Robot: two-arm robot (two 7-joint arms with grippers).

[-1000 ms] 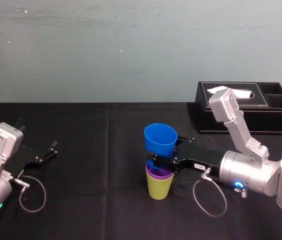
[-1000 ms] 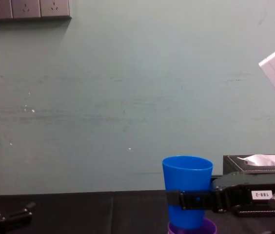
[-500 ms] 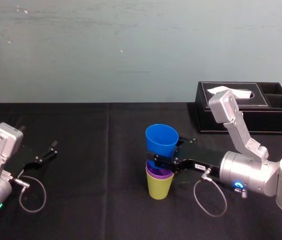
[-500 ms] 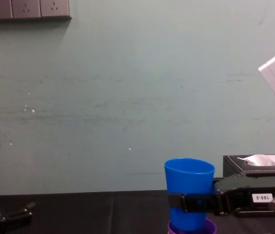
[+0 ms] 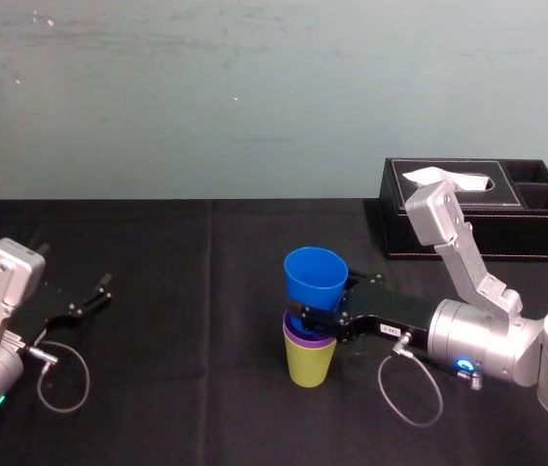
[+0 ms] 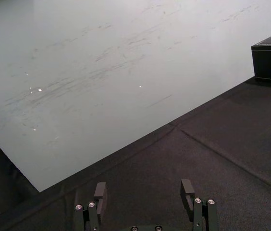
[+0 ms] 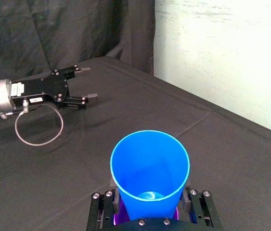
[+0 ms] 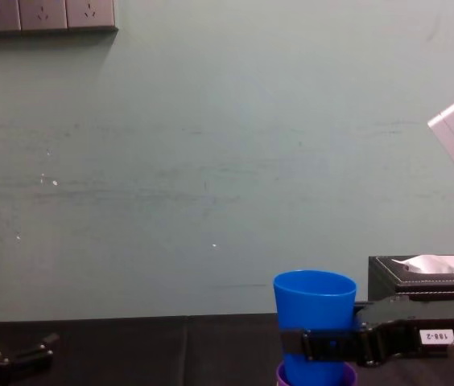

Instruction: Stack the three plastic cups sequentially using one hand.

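Purple cup [image 5: 301,339] mostly hidden inside yellow-green cup [image 5: 310,367]; blue cup [image 5: 315,279] base concealed.

The black-clothed table [image 5: 206,291] bears a yellow-green cup [image 5: 310,367] and tissue box [image 5: 531,235].

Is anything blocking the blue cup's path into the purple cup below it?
Nothing visible. The right gripper holds the bright blue plastic cup over the purple plastic cup nested in the yellow-green cup, its base at the rim. The left gripper sits parked far left.
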